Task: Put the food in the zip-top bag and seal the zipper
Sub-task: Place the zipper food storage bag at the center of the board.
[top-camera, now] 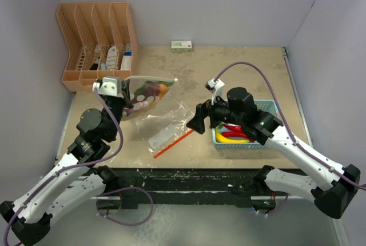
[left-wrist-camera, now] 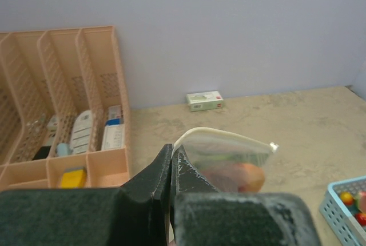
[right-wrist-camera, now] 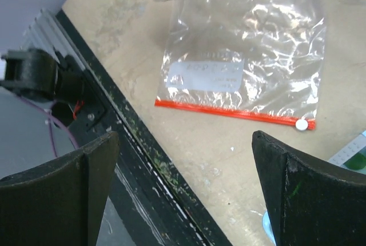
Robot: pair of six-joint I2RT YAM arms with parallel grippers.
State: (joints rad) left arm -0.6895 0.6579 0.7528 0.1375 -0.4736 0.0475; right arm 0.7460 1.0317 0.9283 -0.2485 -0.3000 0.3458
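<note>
My left gripper (top-camera: 126, 95) (left-wrist-camera: 172, 152) is shut on the left end of a clear bag printed with white dots (top-camera: 147, 95) (left-wrist-camera: 229, 153) and holds it up. That bag's top edge looks cream-white. Inside it are an orange-red chunk (left-wrist-camera: 251, 176) and green pieces. A second clear bag (top-camera: 171, 125) (right-wrist-camera: 246, 46) lies flat on the table, with the red-orange zipper (top-camera: 173, 143) (right-wrist-camera: 229, 111) along its near edge and a white slider (right-wrist-camera: 301, 124). My right gripper (top-camera: 194, 123) (right-wrist-camera: 184, 143) is open and empty above the zipper. Red chilies (top-camera: 235, 127) and yellow pieces (top-camera: 231, 138) lie in the basket.
The light blue basket (top-camera: 269, 108) (left-wrist-camera: 343, 211) sits right of the flat bag, under my right arm. A peach desk organizer (top-camera: 94, 34) (left-wrist-camera: 57, 86) stands at the back left. A small green-white box (top-camera: 181, 45) (left-wrist-camera: 204, 100) lies by the back wall. The table's front edge (right-wrist-camera: 131, 137) is near.
</note>
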